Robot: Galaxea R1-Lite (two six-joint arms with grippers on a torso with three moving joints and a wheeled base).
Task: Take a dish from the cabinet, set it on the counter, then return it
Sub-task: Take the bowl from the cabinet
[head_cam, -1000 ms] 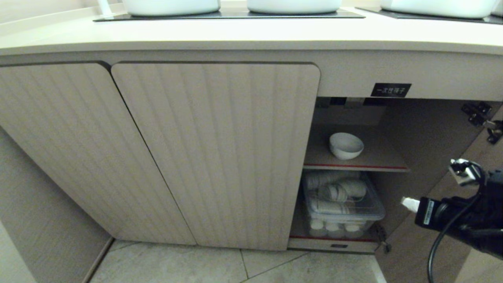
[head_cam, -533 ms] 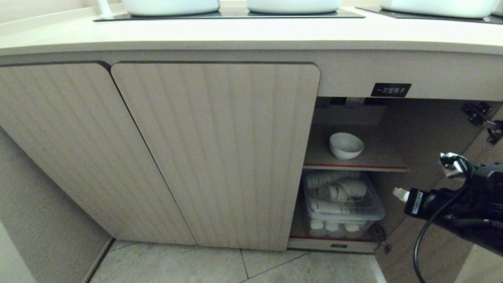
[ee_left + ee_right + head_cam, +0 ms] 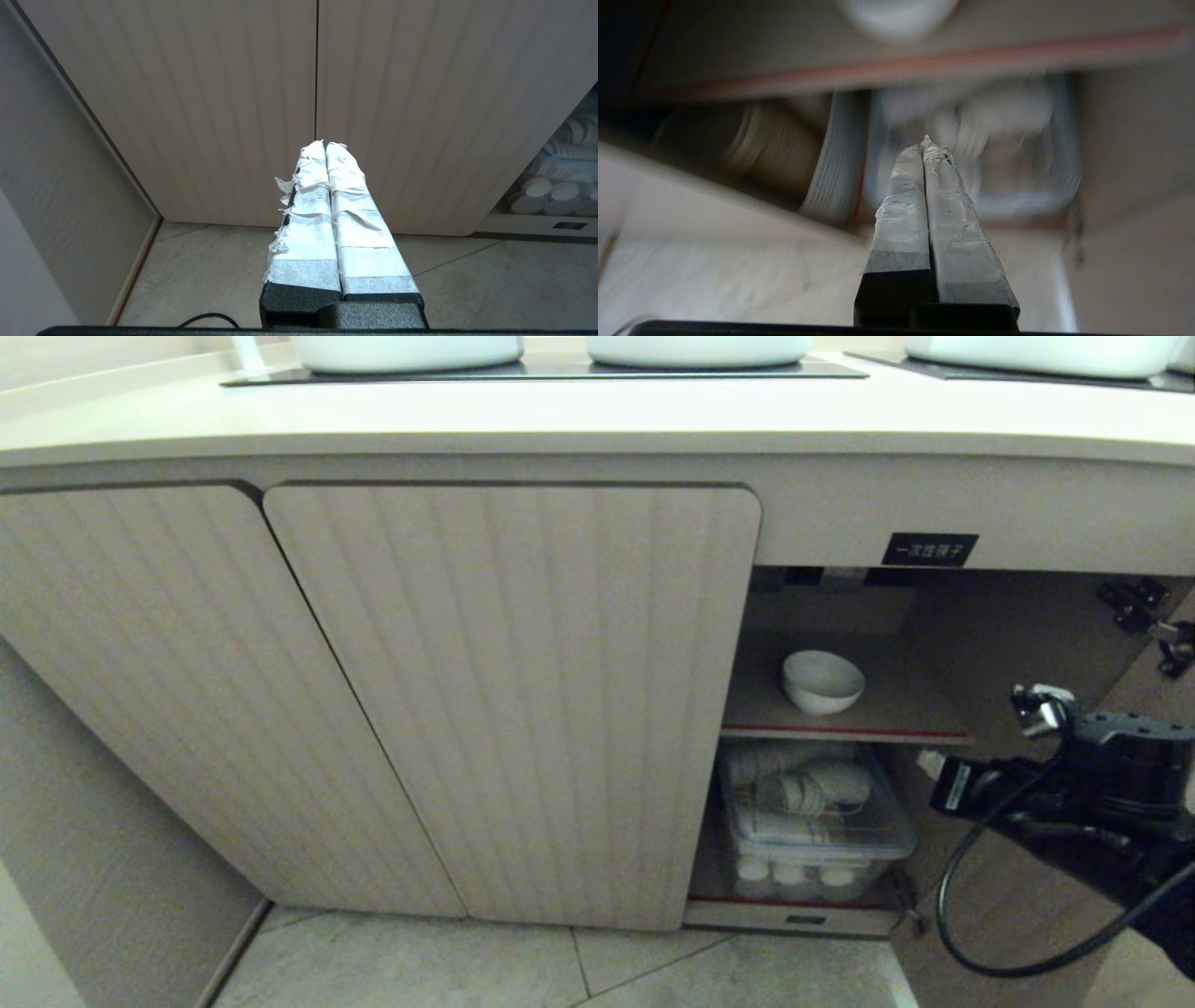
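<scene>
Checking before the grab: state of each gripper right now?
Left gripper: shut, holding nothing, parked facing the closed cabinet doors.
Right gripper: shut, holding nothing, at the open cabinet compartment, below the dish.

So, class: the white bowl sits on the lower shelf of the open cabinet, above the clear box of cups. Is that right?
Not quite. The bowl sits on the upper shelf of the open cabinet, not the lower one. The rest holds: it is above the clear box of cups. The head view shows this.
</scene>
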